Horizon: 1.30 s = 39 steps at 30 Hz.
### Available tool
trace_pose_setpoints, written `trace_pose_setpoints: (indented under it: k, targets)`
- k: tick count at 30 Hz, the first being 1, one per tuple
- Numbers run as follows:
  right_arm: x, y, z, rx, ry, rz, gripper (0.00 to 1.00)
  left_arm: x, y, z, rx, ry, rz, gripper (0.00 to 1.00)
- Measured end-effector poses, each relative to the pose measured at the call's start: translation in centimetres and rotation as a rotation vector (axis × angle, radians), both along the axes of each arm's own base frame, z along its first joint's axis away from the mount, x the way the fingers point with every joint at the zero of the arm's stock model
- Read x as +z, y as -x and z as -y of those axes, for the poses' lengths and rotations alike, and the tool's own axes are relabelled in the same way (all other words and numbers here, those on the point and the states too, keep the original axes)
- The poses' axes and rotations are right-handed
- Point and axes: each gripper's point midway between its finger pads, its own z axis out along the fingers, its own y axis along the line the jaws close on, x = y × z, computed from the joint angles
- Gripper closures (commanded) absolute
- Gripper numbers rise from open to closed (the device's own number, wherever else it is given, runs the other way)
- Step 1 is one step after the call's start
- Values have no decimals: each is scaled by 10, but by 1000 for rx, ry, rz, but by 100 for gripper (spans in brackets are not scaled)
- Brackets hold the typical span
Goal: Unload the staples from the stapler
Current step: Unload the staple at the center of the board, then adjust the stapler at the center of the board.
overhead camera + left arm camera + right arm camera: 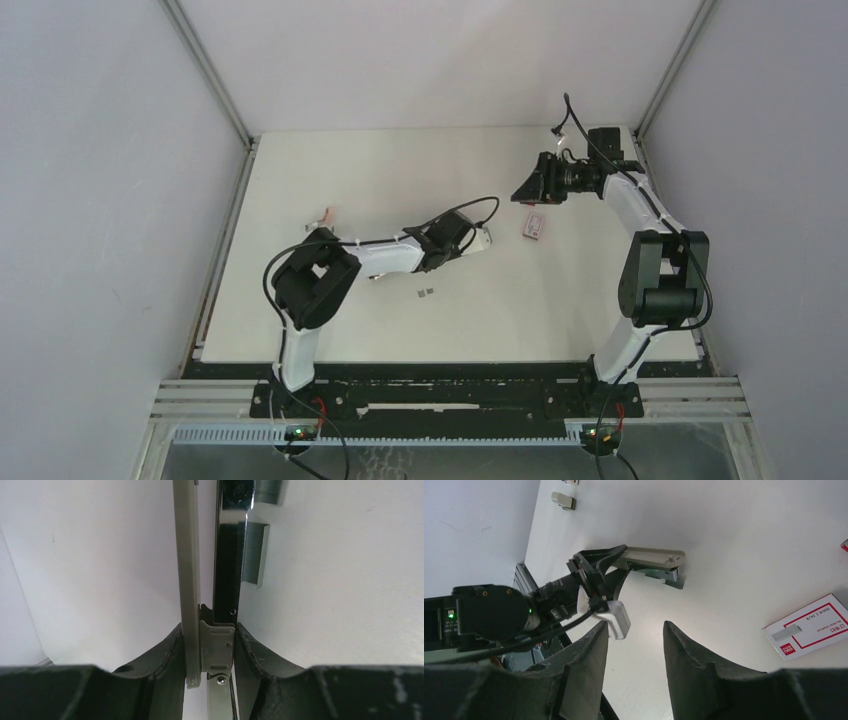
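Stapler [187, 555] was pinched at its hinge end in the left gripper [210, 635], jaws narrow and tight on both sides, its pale grey arm and dark arm running away side by side, out near the middle of the table [600, 300]. Staples [425, 293], two tiny silver-grey bits, lay on the tabletop just on the near side of that arm, apart from the stapler. Right gripper [634, 650] hung over the far right of the table, fingers moderately parted with nothing between them, near the red-and-white box [809, 630].
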Motion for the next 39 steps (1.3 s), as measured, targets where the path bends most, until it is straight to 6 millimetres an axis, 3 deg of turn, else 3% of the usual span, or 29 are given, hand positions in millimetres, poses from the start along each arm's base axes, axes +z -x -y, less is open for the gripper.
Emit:
trace_pose_setpoints:
  k: [7, 15, 25, 32, 39]
  targets:
    - [1, -1, 0, -3, -11, -1, 56, 2, 3, 5, -11, 7, 20, 100]
    - [2, 1, -1, 3, -24, -4, 56, 0, -2, -7, 25, 43, -36, 100]
    - [4, 3, -4, 18, -40, -4, 56, 4, 0, -18, 78, 215, -294, 100]
    - [5, 6, -13, 45, -47, -2, 55, 7, 1, -12, 97, 360, -508, 100]
    - [6, 9, -18, 60, -51, -2, 55, -2, 15, -11, 136, 469, -706, 100]
